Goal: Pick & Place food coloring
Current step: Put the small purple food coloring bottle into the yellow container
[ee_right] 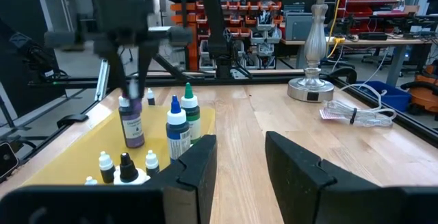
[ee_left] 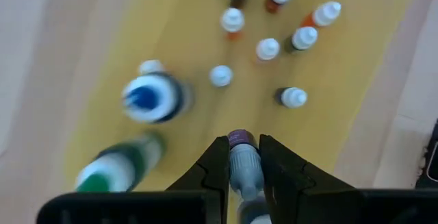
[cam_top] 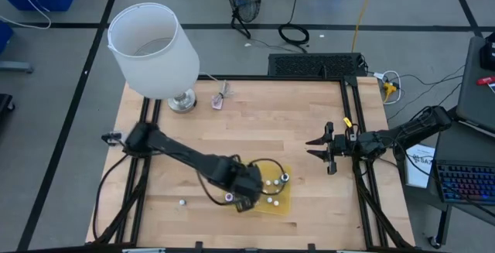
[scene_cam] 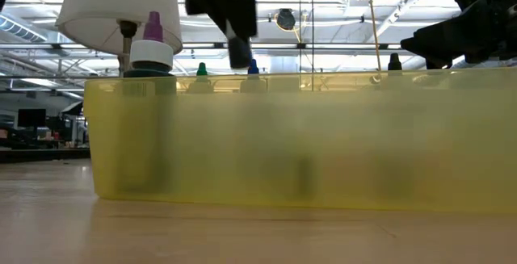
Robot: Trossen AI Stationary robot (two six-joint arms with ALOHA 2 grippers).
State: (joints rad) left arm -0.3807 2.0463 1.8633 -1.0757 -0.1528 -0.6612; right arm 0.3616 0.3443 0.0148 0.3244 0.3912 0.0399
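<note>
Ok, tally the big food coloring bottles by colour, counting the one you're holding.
Purple bottle, clamped in the left gripper: 1
Blue bottle, on the yellow tray: 1
Green bottle, on the tray: 1
Total: 3
The right gripper waits open, off the tray.

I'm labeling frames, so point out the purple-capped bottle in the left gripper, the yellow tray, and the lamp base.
purple-capped bottle [ee_left: 241, 140], left wrist view, cap
yellow tray [scene_cam: 323, 135], low view, front wall
lamp base [ee_right: 311, 89], right wrist view, round foot
</note>
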